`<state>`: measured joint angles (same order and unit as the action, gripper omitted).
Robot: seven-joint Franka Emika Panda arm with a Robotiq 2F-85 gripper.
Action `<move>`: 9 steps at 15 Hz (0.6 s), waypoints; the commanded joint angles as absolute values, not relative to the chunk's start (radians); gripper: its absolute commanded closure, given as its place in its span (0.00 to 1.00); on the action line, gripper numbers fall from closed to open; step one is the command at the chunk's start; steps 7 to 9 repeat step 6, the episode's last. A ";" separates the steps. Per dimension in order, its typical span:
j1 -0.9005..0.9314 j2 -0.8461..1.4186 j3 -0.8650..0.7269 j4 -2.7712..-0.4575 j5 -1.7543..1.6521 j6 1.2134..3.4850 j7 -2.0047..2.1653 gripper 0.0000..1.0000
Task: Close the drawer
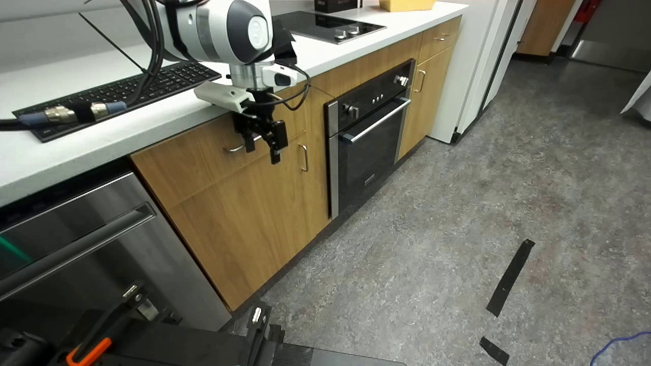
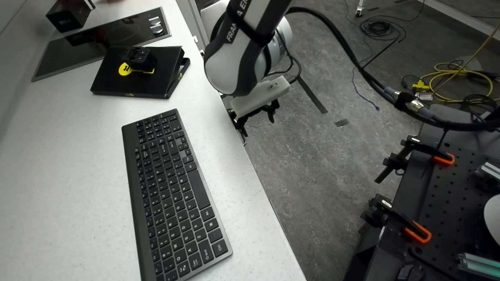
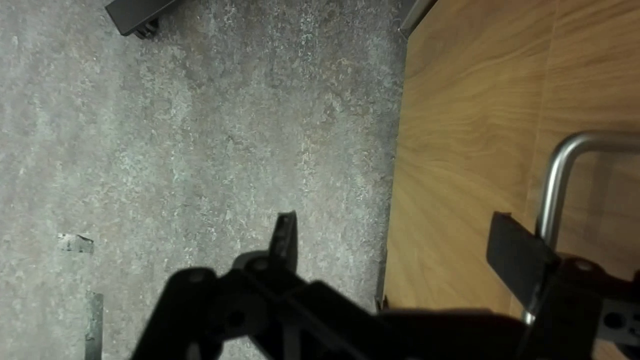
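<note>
In an exterior view the floor [image 1: 457,213] is spread from two o'clock round to six, its grey surface mottled and flecked. The worktop [image 2: 86,175], white and finely speckled, is seen in both exterior views. Below it in an exterior view, toward half past eight, a stainless-steel appliance [image 1: 122,259] is faced with a flat, reflective panel; its inside is hidden. Toward two o'clock, the oven [image 1: 371,147] is fronted in black, and its interior is concealed by the dark glass. Between nine and ten o'clock, the drawer [image 1: 203,156] is set directly under the worktop's edge. Its wide, flat front is faced in light, streaked wood grain and appears level with the cabinet door [image 1: 249,213] beneath; the drawer appears closed, its interior out of sight. In an exterior view, a slim dark keyboard [image 2: 177,195] is laid on the worktop toward eight o'clock; at ten o'clock a flat black case [image 2: 136,84] is marked in yellow, and whether anything is held in it cannot be told. In an exterior view the black gripper [image 1: 262,156] is held before the drawer's front toward ten o'clock, its jaws spread well apart. In the wrist view the rounded silver handle [image 3: 553,195] is seen at three o'clock, partly covered by one finger [image 3: 520,260]; whether it is touched cannot be told.
</note>
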<state>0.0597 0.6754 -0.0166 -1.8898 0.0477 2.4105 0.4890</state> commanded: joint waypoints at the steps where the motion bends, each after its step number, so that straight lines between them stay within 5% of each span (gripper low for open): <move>1: 0.093 0.703 -0.021 -1.816 0.084 2.323 0.476 0.00; 9: 0.094 0.695 -0.042 -1.854 0.066 2.353 0.478 0.00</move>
